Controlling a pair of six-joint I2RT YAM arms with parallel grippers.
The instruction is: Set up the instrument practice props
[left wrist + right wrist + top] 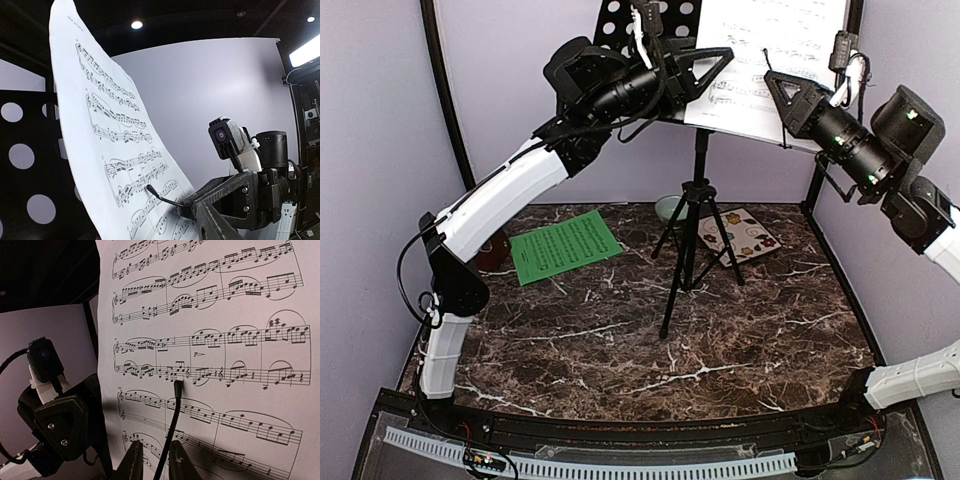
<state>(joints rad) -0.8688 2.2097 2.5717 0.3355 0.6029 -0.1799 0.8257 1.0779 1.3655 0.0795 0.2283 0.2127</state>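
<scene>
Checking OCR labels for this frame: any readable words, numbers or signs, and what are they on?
"p" (dynamic mark, as best I can read it): white sheet, between the middle staves in the right wrist view.
Small numbers at the staff starts on the white sheet: too small to read.
Green sheet: printed lines, too small to read.
Nothing else legible in any view.

A lab test booth — plain lilac walls point(370, 120), black frame posts point(448, 100), marble-patterned table point(750, 330), ceiling spotlights point(136, 24).

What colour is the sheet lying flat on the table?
The sheet is green; top external view.
</scene>
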